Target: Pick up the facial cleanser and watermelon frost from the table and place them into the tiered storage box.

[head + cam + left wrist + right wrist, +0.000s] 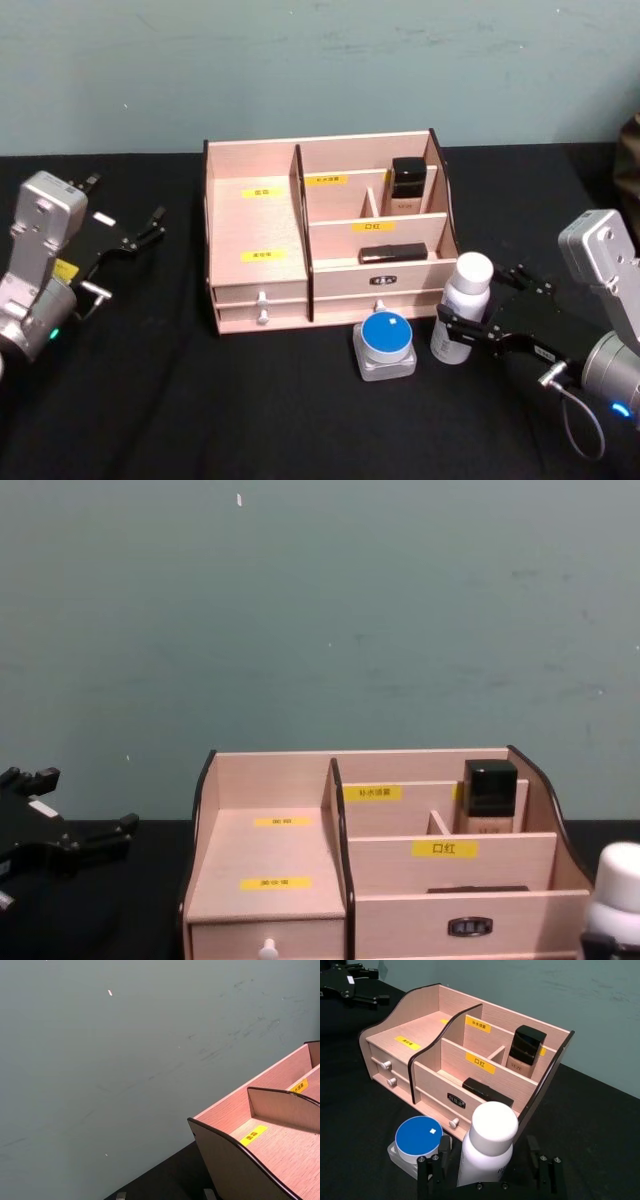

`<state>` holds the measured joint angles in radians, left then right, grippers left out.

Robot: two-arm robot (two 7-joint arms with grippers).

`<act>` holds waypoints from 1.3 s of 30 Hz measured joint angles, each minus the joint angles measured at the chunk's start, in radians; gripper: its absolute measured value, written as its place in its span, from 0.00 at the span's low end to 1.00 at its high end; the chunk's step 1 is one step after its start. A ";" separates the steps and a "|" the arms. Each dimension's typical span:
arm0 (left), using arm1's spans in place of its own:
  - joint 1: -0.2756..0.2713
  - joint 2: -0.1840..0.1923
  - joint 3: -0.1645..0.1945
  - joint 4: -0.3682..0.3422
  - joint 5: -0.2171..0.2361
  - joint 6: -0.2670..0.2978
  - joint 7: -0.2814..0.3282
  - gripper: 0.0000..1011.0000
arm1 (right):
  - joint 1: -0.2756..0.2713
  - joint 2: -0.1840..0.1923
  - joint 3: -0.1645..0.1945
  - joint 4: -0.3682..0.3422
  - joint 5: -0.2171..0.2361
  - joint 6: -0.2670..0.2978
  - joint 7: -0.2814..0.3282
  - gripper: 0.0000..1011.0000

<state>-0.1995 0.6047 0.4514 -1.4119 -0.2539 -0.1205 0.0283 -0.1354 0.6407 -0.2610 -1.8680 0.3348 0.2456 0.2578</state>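
One open right gripper (468, 318) straddles one bottle (471, 274) beside one blue-lidded jar (385, 338); left gripper (125, 205) gapes empty left of box (255, 215).

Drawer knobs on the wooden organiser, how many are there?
3: upper knob and lower knob on the left side, third knob on the right behind the blue-lidded jar, which may hide more.

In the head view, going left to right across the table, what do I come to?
left gripper → storage box → white bottle, standing between the open fingers of the right gripper
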 joint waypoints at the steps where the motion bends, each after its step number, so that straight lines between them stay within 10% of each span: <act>1: 0.000 0.000 0.000 0.000 0.000 0.000 0.000 0.99 | 0.000 0.000 0.000 0.000 0.000 0.000 0.000 0.94; 15: 0.000 0.000 0.000 0.000 0.000 0.000 0.000 0.99 | -0.001 0.001 0.001 -0.002 0.002 -0.003 -0.001 0.58; 39: 0.000 0.000 0.000 0.000 0.000 0.000 0.000 0.99 | -0.011 -0.013 0.027 -0.010 -0.007 -0.010 0.025 0.58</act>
<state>-0.1995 0.6047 0.4514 -1.4119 -0.2539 -0.1205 0.0283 -0.1462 0.6277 -0.2337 -1.8782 0.3278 0.2355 0.2832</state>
